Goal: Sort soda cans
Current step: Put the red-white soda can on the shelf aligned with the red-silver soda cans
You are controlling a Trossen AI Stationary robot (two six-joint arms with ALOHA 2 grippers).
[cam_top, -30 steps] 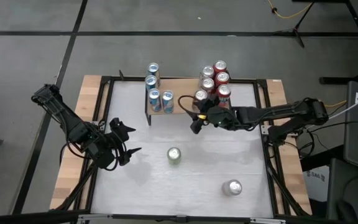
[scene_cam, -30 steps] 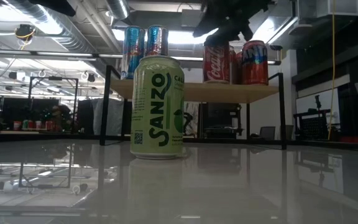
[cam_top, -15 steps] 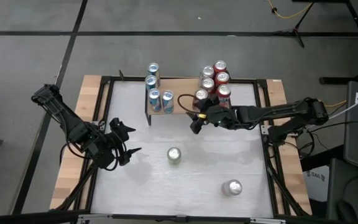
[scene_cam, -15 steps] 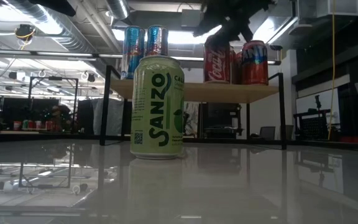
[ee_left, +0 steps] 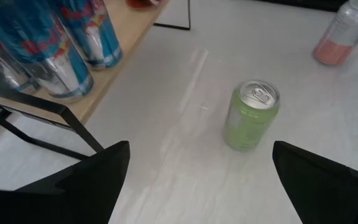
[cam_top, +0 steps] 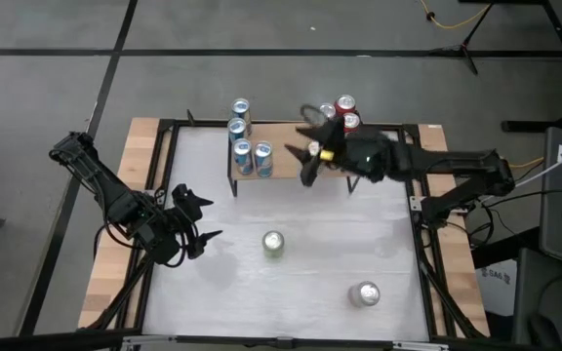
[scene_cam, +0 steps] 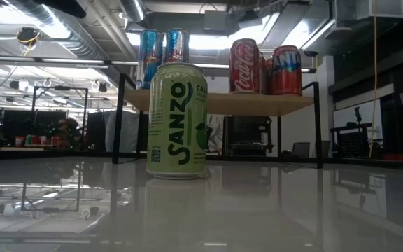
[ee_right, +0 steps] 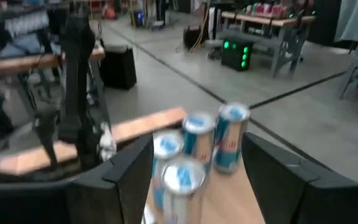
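- High view: my right gripper (cam_top: 310,156) sits raised over the shelf (cam_top: 291,171) beside the red cans (cam_top: 346,109), jaws parted, holding nothing I can see.
- Left gripper (cam_top: 201,222) waits wide open over the surface (cam_top: 340,234).
- Green can (cam_top: 273,243) stands mid-surface; blue cans (cam_top: 245,146) are on the shelf.

Table top (cam_top: 320,249): white, smooth, glossy; mirrors cans and ceiling lights in low view. Table edge strips (cam_top: 142,156): pale bare wood, matt. Frame rails (cam_top: 419,244): black metal, satin.

Shelf board (scene_cam: 219,103): light wood, matt; legs thin black metal.

Green can (scene_cam: 178,120), centre-left of low view: painted metal, smooth, soft sheen; bare silver lid (ee_left: 258,94). Red cans (scene_cam: 244,66): glossy. Blue cans (ee_left: 95,31): shiny, reflective metallic.

Gripper fingers (ee_left: 79,186): black, matt plastic look.
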